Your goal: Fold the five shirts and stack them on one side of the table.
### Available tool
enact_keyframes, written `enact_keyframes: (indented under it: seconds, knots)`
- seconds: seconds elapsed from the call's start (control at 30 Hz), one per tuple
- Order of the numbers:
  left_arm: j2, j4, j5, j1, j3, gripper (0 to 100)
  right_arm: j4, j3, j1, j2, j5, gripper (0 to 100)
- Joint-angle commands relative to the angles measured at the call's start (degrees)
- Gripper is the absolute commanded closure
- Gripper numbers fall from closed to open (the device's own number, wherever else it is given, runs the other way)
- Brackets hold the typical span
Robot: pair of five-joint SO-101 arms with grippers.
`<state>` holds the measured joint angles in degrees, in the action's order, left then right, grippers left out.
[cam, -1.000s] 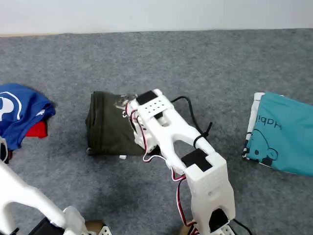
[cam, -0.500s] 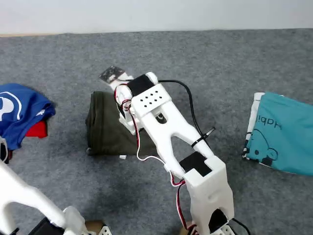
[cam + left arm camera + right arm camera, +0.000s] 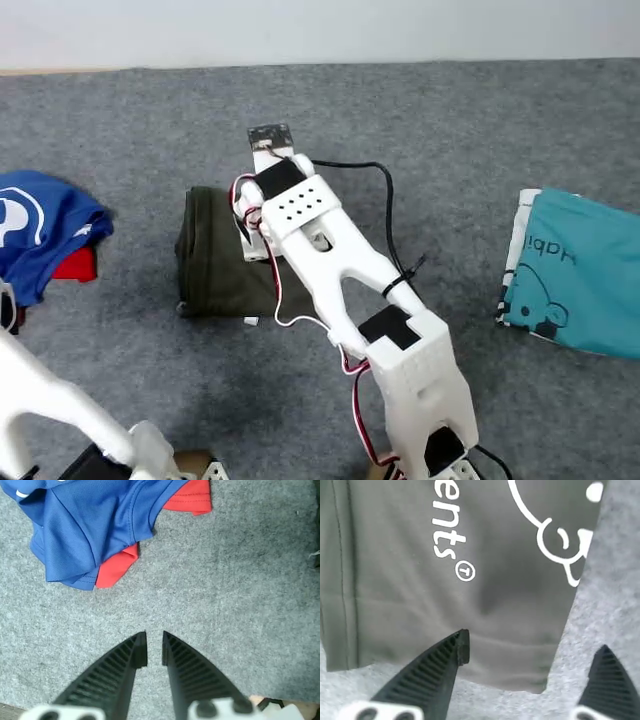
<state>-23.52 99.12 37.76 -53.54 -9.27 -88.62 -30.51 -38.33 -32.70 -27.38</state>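
Observation:
An olive shirt [image 3: 212, 262] lies folded in the middle of the grey table; its white print [image 3: 451, 530] shows in the right wrist view. My right arm [image 3: 300, 205] stands over the shirt's right part. The right gripper [image 3: 530, 655] is open just above the shirt's edge, one fingertip [image 3: 460, 647] over the cloth and the other over bare carpet. A blue shirt [image 3: 40, 228] lies crumpled on a red shirt [image 3: 76, 264] at the far left. My left gripper [image 3: 154, 649] hovers slightly open and empty over carpet near the blue shirt [image 3: 95, 520] and red shirt [image 3: 187, 497]. A folded teal shirt [image 3: 580, 270] lies at the right.
The table is covered in grey carpet [image 3: 450, 140], with a pale wall along its far edge. The left arm's white link [image 3: 50, 400] crosses the near-left corner. Open carpet lies between the olive shirt and the teal one.
The right arm's wrist has swung toward the far side of the table, its camera end now beyond the olive shirt's far edge. The left arm and the shirts have stayed put.

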Motion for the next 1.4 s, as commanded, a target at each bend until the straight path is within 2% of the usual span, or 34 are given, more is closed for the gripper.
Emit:
enact_keyframes:
  seconds: [0.0,0.43,0.53,0.67,0.77,0.83,0.9,1.07,1.37]
  knots:
    - [-1.7,1.1,-0.3,0.0,0.2,94,0.6,-2.9,-0.4,0.2,-3.3,60.9]
    - [-1.6,1.0,-0.3,0.3,0.2,94,6.8,-3.2,-0.4,-12.7,-6.0,61.9]
    - [-1.4,0.9,-0.3,0.3,0.2,94,6.8,-3.2,-0.5,-15.0,-6.1,69.1]
    - [-1.4,0.9,-0.3,0.3,0.2,94,6.1,-3.2,-0.5,-16.8,-5.4,85.7]
    - [-1.3,0.9,-0.3,0.3,0.2,94,4.4,-3.2,-0.4,-17.0,0.6,98.7]
    - [-1.3,0.8,-0.3,0.3,0.2,94,1.8,-3.2,-0.1,-16.9,4.3,97.9]
    - [-1.3,0.7,-0.3,0.4,0.2,94,-1.6,-4.0,-0.1,-16.8,4.7,99.2]
    - [-1.5,0.1,-0.3,0.4,0.2,94,-14.4,-11.7,0.1,-16.8,10.5,98.8]
    - [-1.7,0.3,-0.3,0.4,0.3,94,-14.4,-10.0,11.1,-4.7,32.2,98.9]
